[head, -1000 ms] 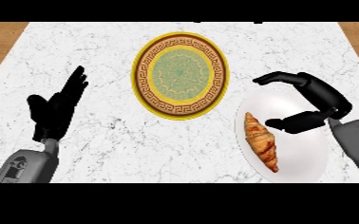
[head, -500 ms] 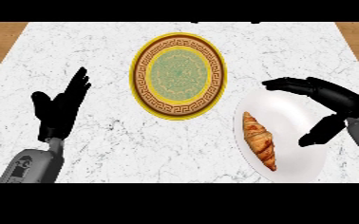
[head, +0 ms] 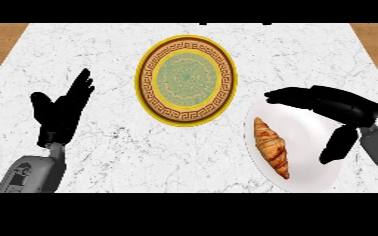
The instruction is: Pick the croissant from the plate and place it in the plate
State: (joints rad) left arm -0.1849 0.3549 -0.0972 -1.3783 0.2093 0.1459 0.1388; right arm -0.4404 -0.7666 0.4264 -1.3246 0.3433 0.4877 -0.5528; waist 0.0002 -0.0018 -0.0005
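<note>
A golden-brown croissant (head: 271,147) lies lengthwise on a white plate (head: 308,135) at the lower right of the counter. My right hand (head: 334,109) hovers over that plate, to the right of the croissant, fingers pointing left and thumb hanging down, open and not touching the pastry. A second plate (head: 187,80) with a yellow rim, brown patterned band and green centre stands at the middle of the counter, with nothing on it. My left hand (head: 60,111) rests open at the left, fingers up.
The white marble counter top (head: 111,45) spans the view. Wooden floor (head: 11,34) shows past its far left and far right corners.
My right hand has moved down and right over the white plate and its thumb has swung down. The left hand, croissant and plates stay put.
</note>
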